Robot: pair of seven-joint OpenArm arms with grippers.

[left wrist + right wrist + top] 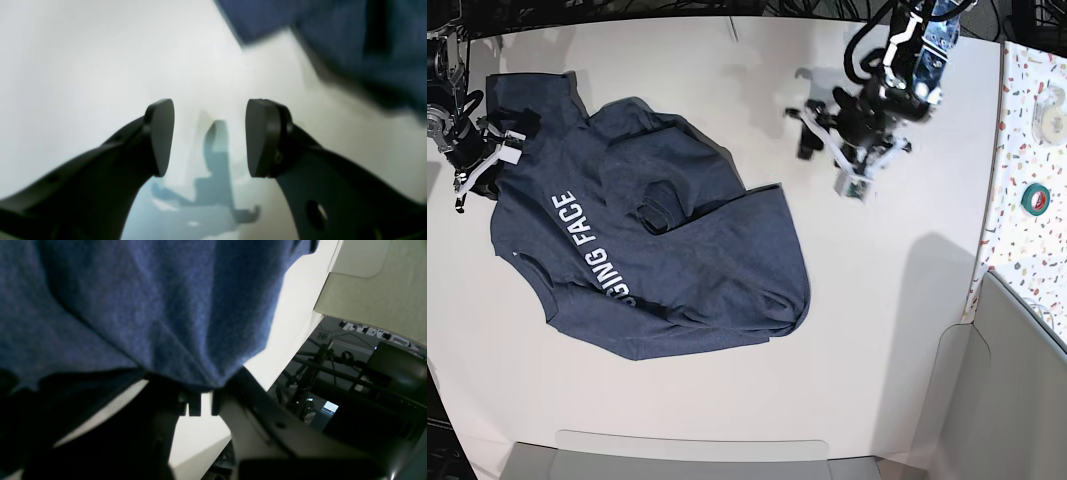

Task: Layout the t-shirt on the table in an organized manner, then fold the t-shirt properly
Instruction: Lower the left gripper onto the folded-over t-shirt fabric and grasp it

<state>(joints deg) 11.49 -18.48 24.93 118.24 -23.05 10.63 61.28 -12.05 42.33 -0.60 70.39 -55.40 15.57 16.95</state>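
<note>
The dark navy t-shirt [647,240] lies rumpled on the white table [877,330], left of centre, with white lettering "...ING FACE" facing up. Its body is creased and its right part is folded over. My right gripper [482,160] is at the shirt's far left edge and is shut on the cloth. In the right wrist view blue cloth [150,306] drapes over the right gripper [200,396] and hides its fingertips. My left gripper [827,150] hovers over bare table to the right of the shirt, open and empty. In the left wrist view this gripper [210,138] has a wide gap, and the shirt [367,43] is blurred at the upper right.
A narrow confetti-speckled surface [1027,150] runs along the right edge, with a green tape roll [1035,197] and a pale roll [1052,97] on it. A grey bin [1017,380] stands at the bottom right. A grey tray edge [687,450] lies along the front.
</note>
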